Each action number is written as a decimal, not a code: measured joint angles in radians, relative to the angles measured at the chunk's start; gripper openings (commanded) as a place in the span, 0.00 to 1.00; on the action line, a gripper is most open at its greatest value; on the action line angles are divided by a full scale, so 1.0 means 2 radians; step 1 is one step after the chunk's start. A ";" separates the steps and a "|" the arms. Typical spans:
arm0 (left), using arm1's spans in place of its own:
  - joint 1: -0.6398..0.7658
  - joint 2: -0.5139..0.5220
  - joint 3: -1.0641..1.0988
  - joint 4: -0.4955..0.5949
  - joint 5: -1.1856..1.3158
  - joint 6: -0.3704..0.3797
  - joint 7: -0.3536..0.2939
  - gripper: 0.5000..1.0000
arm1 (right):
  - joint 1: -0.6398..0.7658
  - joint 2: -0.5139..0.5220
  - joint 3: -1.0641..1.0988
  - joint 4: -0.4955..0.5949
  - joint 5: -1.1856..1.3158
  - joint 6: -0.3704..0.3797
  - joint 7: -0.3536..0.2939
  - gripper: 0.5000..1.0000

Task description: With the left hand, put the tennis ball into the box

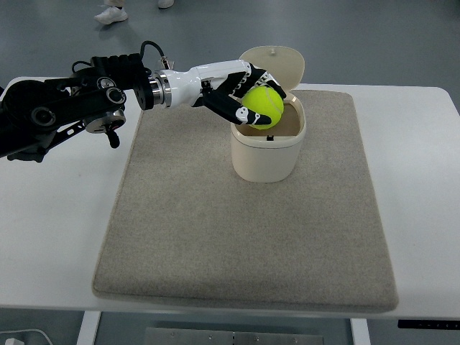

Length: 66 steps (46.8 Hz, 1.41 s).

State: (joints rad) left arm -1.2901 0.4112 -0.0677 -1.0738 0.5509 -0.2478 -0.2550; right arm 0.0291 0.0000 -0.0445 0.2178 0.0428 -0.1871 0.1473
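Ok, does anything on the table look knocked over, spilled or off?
Nothing stands out. The box stands upright on the mat with its lid open, and the left hand holds the tennis ball above it.

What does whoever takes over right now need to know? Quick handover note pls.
Left hand: shut on the tennis ball, holding it over the open mouth of the box.
Right hand: not in view.
Box: cream, stands upright on the beige mat toward its far side; its lid is hinged back and open.
Done: ball picked up and carried to the box opening.
Left: release the ball so it drops inside, then pull the left hand clear. The ball seems well centred over the opening, so letting go here should probably work.
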 measured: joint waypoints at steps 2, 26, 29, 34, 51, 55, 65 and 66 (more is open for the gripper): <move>0.000 0.000 0.000 0.000 0.000 0.000 0.000 0.53 | 0.000 0.000 0.000 0.000 0.000 0.000 0.000 0.88; 0.000 0.000 -0.003 -0.002 -0.007 0.001 0.001 0.92 | 0.000 0.000 0.000 0.000 0.000 0.000 0.000 0.88; -0.001 0.002 -0.006 -0.003 -0.008 0.001 0.001 0.90 | 0.000 0.000 0.000 0.000 0.000 0.000 0.000 0.88; -0.001 0.005 -0.031 -0.013 -0.009 0.002 0.000 0.89 | 0.000 0.000 0.000 0.000 0.000 0.000 0.000 0.88; 0.012 0.011 -0.188 -0.038 -0.029 0.077 -0.001 0.86 | 0.000 0.000 0.000 0.000 0.000 0.000 0.000 0.88; 0.025 0.007 -0.218 -0.013 -0.063 0.103 -0.001 0.85 | 0.000 0.000 0.000 0.000 0.000 0.000 0.000 0.88; 0.067 -0.003 -0.263 0.098 -0.186 0.107 -0.010 0.85 | 0.000 0.000 0.000 0.000 0.000 0.000 0.000 0.88; 0.072 -0.005 -0.267 0.109 -0.193 0.104 -0.013 0.85 | 0.000 0.000 0.000 0.000 0.000 0.000 0.000 0.88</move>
State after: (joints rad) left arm -1.1459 0.4002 -0.6023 -0.8554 0.1639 -0.0394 -0.2809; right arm 0.0291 0.0000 -0.0445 0.2178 0.0431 -0.1872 0.1471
